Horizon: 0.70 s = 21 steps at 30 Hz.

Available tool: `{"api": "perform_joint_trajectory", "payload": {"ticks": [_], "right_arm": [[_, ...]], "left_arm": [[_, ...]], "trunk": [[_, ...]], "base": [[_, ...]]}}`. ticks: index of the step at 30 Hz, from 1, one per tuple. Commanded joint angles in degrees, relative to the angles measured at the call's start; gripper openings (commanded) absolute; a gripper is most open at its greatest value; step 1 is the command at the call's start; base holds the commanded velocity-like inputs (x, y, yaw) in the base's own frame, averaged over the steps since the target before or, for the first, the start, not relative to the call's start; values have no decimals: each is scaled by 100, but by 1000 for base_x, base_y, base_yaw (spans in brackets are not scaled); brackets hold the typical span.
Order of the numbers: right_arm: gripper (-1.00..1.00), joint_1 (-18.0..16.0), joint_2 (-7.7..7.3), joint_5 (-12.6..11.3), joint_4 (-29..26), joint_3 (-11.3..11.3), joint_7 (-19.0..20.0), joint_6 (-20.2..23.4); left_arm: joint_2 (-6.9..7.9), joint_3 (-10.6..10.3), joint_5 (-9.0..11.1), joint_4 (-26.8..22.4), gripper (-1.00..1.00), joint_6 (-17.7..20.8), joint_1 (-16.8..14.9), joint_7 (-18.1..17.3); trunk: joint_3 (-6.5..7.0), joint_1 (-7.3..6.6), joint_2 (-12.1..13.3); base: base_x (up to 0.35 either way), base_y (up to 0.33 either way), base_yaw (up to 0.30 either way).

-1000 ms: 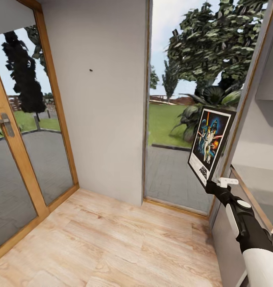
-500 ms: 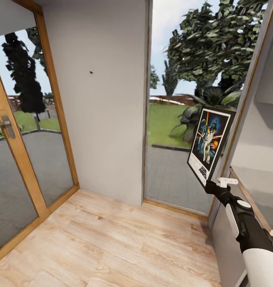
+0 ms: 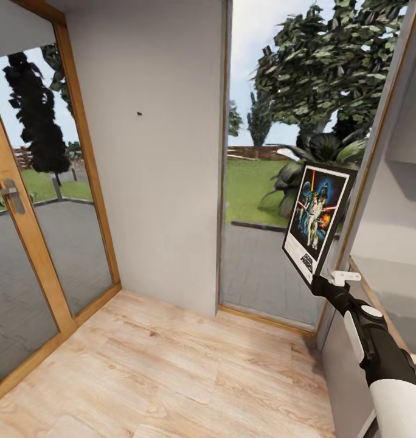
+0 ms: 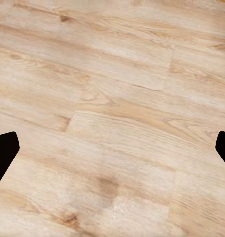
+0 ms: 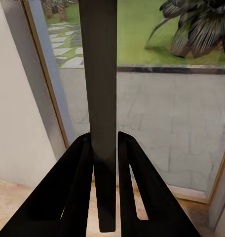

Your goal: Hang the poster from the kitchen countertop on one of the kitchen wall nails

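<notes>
Wall: a plain pale grey wall panel [image 3: 150,152] stands straight ahead, between a wood-framed glass door [image 3: 25,213] on the left and a tall window [image 3: 281,152] showing lawn and trees on the right.
Floor: light wood planks [image 3: 171,371]; the left wrist view looks straight down on them [image 4: 112,118].
Poster: the poster [image 3: 314,218] is held up at the right, in front of the window, upright and tilted slightly, its picture side turned towards the head camera; in the right wrist view it is seen edge-on as a dark strip [image 5: 100,98].
Right gripper: the right gripper [image 5: 106,163] is clamped on the poster's lower edge, a finger pressed to each face.
Left gripper: the left gripper [image 4: 112,148] hangs over the floor, its two dark fingertips far apart at the picture's edges, holding nothing.
Wall nail: a tiny dark wall nail [image 3: 139,114] sticks out high on the grey panel, well apart from the poster.
</notes>
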Motion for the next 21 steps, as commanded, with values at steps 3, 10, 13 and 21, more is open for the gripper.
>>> {"api": "perform_joint_trajectory", "payload": {"ticks": [3, 10, 13, 21], "right_arm": [[-100, -4, 3, -7, -8, -13, 43, 37], [-100, -4, 3, -7, -12, -19, 43, 37], [-100, -4, 3, -15, -15, -19, 50, 37], [-100, -4, 3, -10, -17, -20, 90, 37]], "left_arm": [[-1, 15, -5, -9, 100, -7, 1, -34], [-1, 15, -6, -13, 100, -7, 1, -31], [-1, 15, -5, -13, 100, -7, 1, -31], [-1, 15, -6, -13, 100, -7, 1, -33]], "trunk": [[48, -65, 117], [173, -219, 397], [227, -285, 518], [371, -461, 838]], "base": [[0, 0, 0], [0, 0, 0], [0, 0, 0], [0, 0, 0]]}}
